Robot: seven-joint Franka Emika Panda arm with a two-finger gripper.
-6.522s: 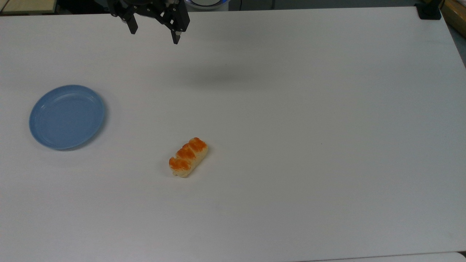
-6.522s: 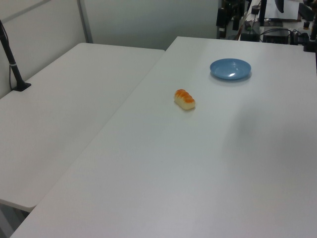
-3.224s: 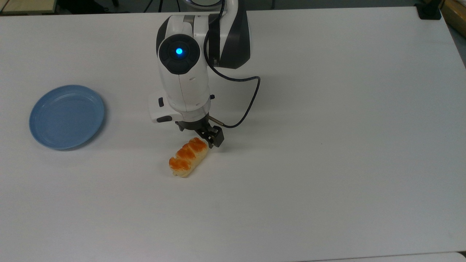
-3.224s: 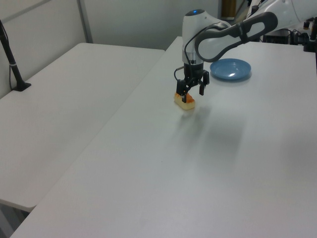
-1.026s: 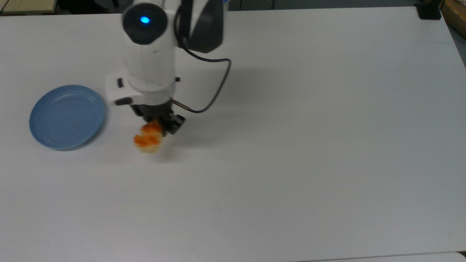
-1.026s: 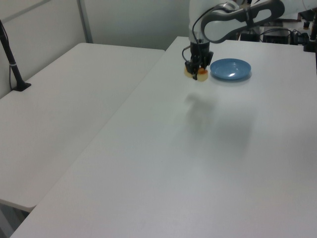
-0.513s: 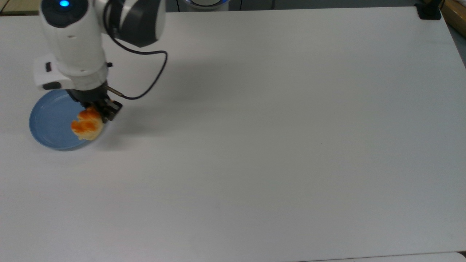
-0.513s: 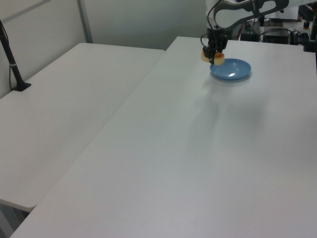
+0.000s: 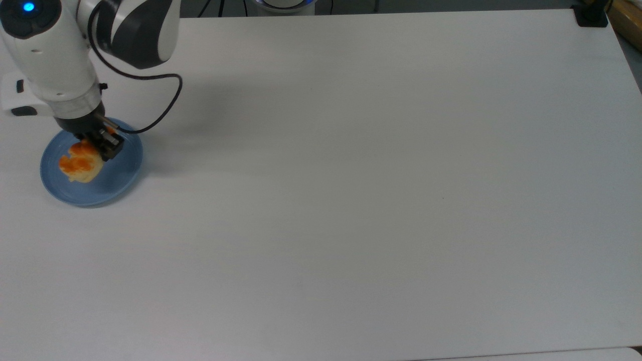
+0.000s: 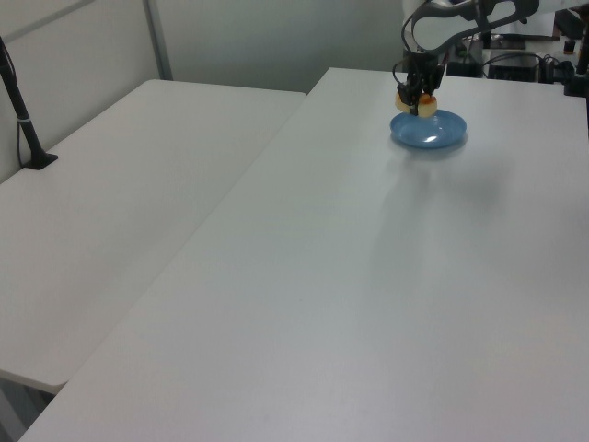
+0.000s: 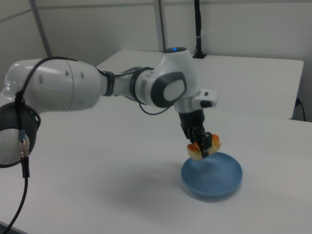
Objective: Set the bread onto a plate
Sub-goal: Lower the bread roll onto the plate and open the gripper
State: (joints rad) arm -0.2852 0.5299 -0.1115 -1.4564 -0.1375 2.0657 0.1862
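Note:
My gripper (image 9: 98,145) is shut on the bread (image 9: 78,164), a pale roll with orange-brown bumps. It holds the roll in the air just above the light-blue plate (image 9: 118,175) at the top view's left. In the right view the bread (image 11: 211,144) hangs tilted over the plate's (image 11: 219,183) far-left rim, held by the gripper (image 11: 203,144). In the left view the gripper (image 10: 419,92) and the bread (image 10: 426,106) sit over the far part of the plate (image 10: 433,133).
The plate stands on a wide white table (image 9: 376,175). A black clamp base (image 9: 591,15) sits at the top view's upper right corner. A second white table (image 10: 120,212) joins at the left view's left, with a black post (image 10: 23,120) on it.
The gripper has carried the bread further toward the top view's left, from over the plate's right rim to over its middle. Earlier it picked the roll up off the table.

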